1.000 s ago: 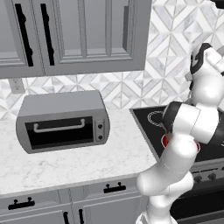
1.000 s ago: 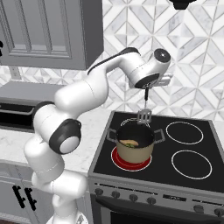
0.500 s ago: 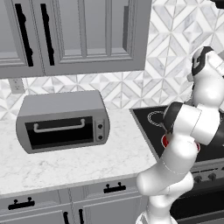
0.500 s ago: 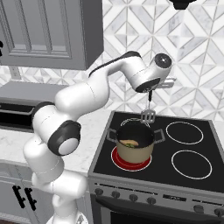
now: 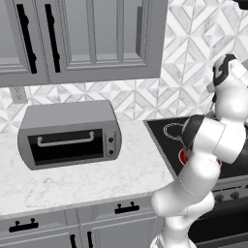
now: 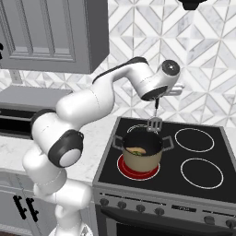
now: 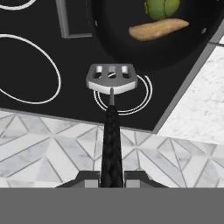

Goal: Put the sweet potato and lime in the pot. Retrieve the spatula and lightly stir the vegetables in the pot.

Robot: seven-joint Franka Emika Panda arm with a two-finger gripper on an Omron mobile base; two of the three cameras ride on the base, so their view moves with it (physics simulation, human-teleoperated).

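My gripper [image 7: 111, 177] is shut on the black handle of the spatula [image 7: 111, 79], which hangs straight down from the hand [image 6: 157, 98]. Its slotted silver head [image 6: 155, 123] hovers just behind the pot's far rim, above the rear left burner ring. The tan pot [image 6: 142, 156] stands on the glowing red front left burner. In the pot's dark inside [image 7: 131, 50] lie the orange-brown sweet potato [image 7: 158, 28] and the green lime [image 7: 162, 7], touching each other. The sweet potato [image 6: 138, 150] also shows over the pot's rim.
The black cooktop [image 6: 203, 150] has two free burner rings on its right. A grey toaster oven [image 5: 70, 133] sits on the marble counter [image 5: 72, 179] to the left. Wall cabinets [image 5: 82, 38] hang above, and the tiled backsplash [image 7: 48, 148] is close behind the spatula.
The hand has shifted slightly right and down with the spatula. The handle is still nearly upright, with the head still by the pot's far rim.
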